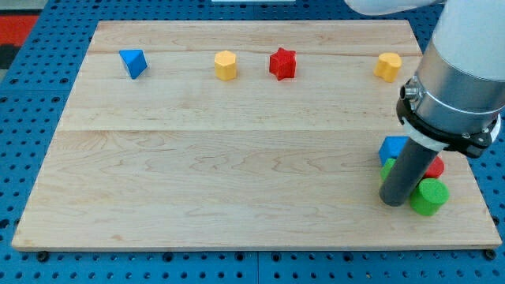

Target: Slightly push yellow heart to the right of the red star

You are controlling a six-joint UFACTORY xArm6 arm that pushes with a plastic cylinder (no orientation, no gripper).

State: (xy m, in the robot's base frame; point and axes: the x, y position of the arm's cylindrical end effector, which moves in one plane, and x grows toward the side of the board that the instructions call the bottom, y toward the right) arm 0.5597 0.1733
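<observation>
The red star (282, 63) lies near the view's top, right of centre. A yellow block that looks like the heart (387, 66) lies further right at the same height, well apart from the star. A second yellow block, hexagon-like (226, 65), lies just left of the star. My tip (392, 202) rests on the board at the lower right, far below the yellow heart. It sits among a cluster of blocks: a blue cube (391, 147), a green block (387, 169) half hidden by the rod, a red block (435, 167) and a green round block (430, 197).
A blue triangle (133, 62) lies at the top left. The wooden board (221, 158) sits on a blue pegboard surface. The arm's large grey body (461, 71) hangs over the board's right edge and hides part of it.
</observation>
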